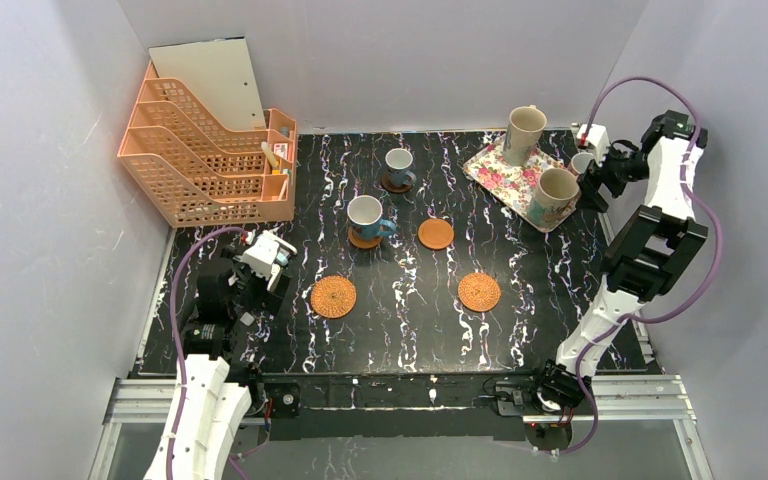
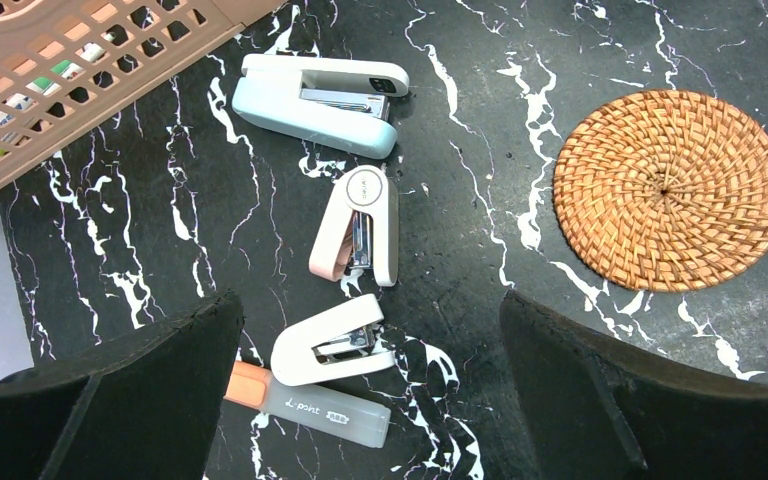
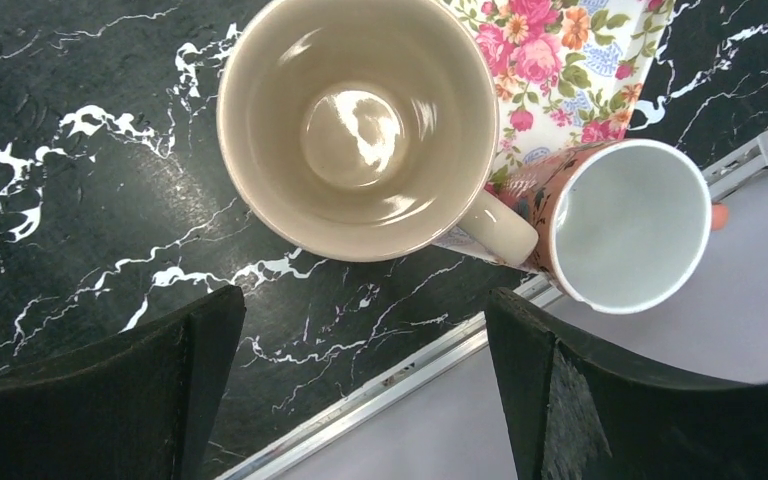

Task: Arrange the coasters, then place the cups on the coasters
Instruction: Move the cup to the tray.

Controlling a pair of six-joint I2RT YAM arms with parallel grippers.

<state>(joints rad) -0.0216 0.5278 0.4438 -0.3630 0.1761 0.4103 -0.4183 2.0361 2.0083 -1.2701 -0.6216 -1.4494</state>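
Two blue cups (image 1: 398,165) (image 1: 367,216) each stand on a brown coaster. A bare wood coaster (image 1: 436,234) lies mid-table. Two wicker coasters (image 1: 333,296) (image 1: 479,292) lie nearer the front, and the left one (image 2: 670,188) also shows in the left wrist view. Two beige cups (image 1: 523,133) (image 1: 556,195) stand on the floral tray (image 1: 508,175). My right gripper (image 1: 593,188) (image 3: 360,312) hangs open beside the nearer beige cup (image 3: 357,125) and a small brownish-orange cup (image 3: 630,225), holding nothing. My left gripper (image 1: 263,263) (image 2: 370,320) is open and empty at the left.
An orange mesh file rack (image 1: 205,150) fills the back left corner. Three staplers (image 2: 360,225) and a staple box (image 2: 325,410) lie under the left gripper. The table's metal right edge (image 3: 380,380) runs beneath the right gripper, with grey walls at the back, left and right.
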